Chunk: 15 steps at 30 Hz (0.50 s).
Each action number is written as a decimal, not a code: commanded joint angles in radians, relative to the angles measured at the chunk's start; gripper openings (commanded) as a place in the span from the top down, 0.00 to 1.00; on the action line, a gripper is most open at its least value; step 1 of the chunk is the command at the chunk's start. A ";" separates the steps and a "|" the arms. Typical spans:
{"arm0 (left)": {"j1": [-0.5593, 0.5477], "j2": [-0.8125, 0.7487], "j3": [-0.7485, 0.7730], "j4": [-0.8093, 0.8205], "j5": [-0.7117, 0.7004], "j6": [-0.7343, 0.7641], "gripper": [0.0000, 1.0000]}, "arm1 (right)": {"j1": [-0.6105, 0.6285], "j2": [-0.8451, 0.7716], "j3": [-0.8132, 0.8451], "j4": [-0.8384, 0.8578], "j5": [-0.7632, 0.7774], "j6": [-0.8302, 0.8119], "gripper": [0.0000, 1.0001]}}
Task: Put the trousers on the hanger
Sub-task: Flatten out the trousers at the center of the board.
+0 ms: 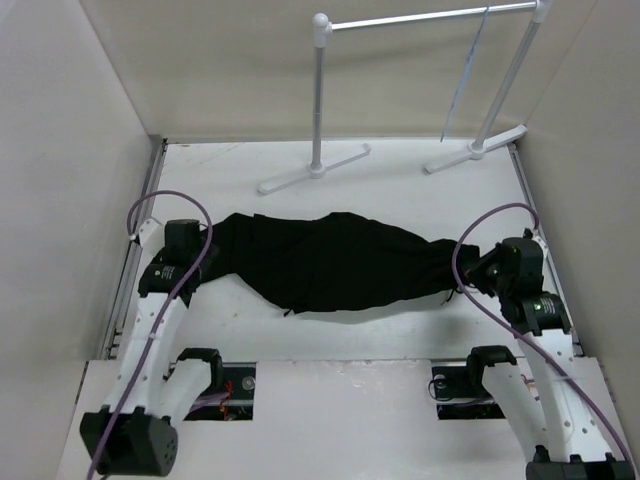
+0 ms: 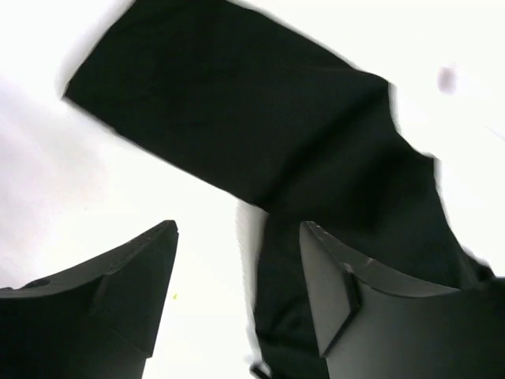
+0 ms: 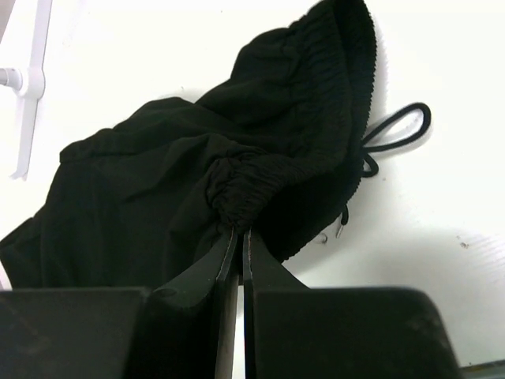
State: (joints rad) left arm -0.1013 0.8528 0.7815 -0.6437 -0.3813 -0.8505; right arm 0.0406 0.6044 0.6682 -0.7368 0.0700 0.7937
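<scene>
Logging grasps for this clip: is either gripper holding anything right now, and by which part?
The right gripper pinches the plain black soft cloth trousers by the gathered elastic waistband. The left gripper is open, holding nothing.

One pair of trousers (image 1: 330,262), one hanger (image 1: 467,70), one garment rack (image 1: 319,100), two arms, left arm (image 1: 158,320) and right arm (image 1: 548,345)

No writing, brand, number or sign can be read in any of the three views. In the overhead view, small pale marks sit on a dark joint of the left arm (image 1: 166,270) and of the right arm (image 1: 545,303). They are too small to make out as letters or figures.
</scene>
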 commanded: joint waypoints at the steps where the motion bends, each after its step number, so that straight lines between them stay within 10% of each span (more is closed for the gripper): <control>1: 0.164 0.081 -0.096 0.140 0.220 -0.033 0.40 | 0.012 0.012 0.059 0.088 -0.003 -0.040 0.94; 12: 0.301 0.362 -0.226 0.412 0.285 -0.147 0.54 | 0.061 0.037 0.048 0.125 -0.021 -0.088 0.93; 15: 0.352 0.443 -0.214 0.476 0.279 -0.150 0.71 | 0.058 0.051 0.041 0.139 -0.053 -0.071 0.93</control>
State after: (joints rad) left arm 0.2104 1.2507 0.5682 -0.2756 -0.1040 -0.9653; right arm 0.0929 0.6491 0.6781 -0.6682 0.0486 0.7254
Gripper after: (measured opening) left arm 0.321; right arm 0.091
